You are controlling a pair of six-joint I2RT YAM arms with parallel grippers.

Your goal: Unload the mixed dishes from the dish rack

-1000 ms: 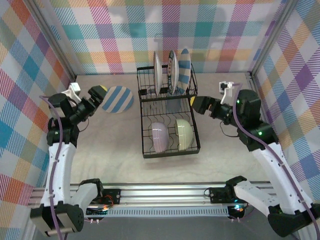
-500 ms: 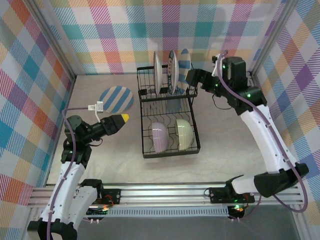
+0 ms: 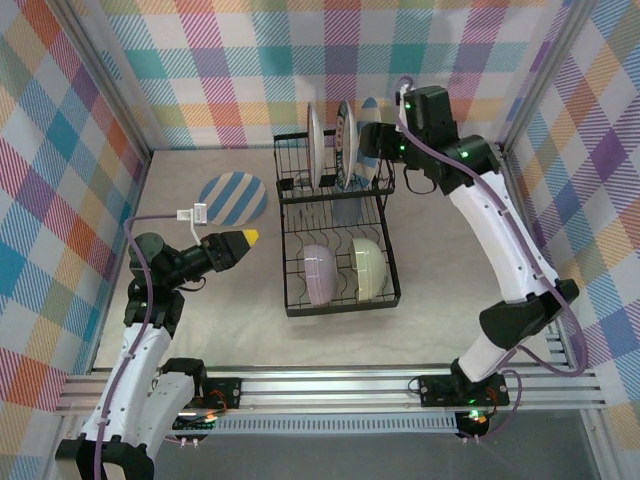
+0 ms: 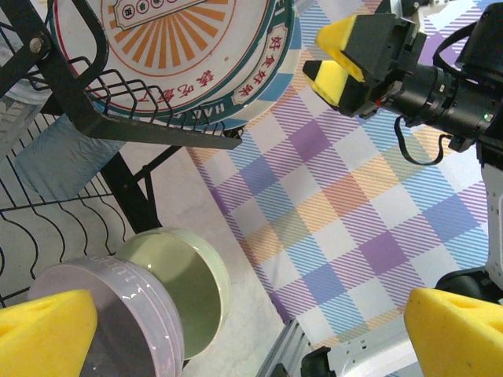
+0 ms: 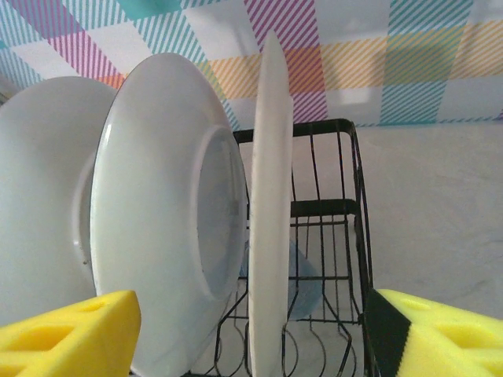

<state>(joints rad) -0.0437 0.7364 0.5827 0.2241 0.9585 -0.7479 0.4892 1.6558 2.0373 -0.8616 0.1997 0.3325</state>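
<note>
Top external, nearest first: left fingers spread wide and empty, parked over the tabletop left of the dish rack, probably to stay clear. In the rack's near section, lavender bowl and pale green bowl on edge between dividers. Farther back, white plate and patterned plate upright in slots. Striped plate flat on the tabletop, already unloaded. Right wrist: right fingers apart, straddling the rightmost plate, one pad each side, neither touching, seemingly lined up to pinch its rim.

blk wire rack, glossy plates, matt foam pads
</note>
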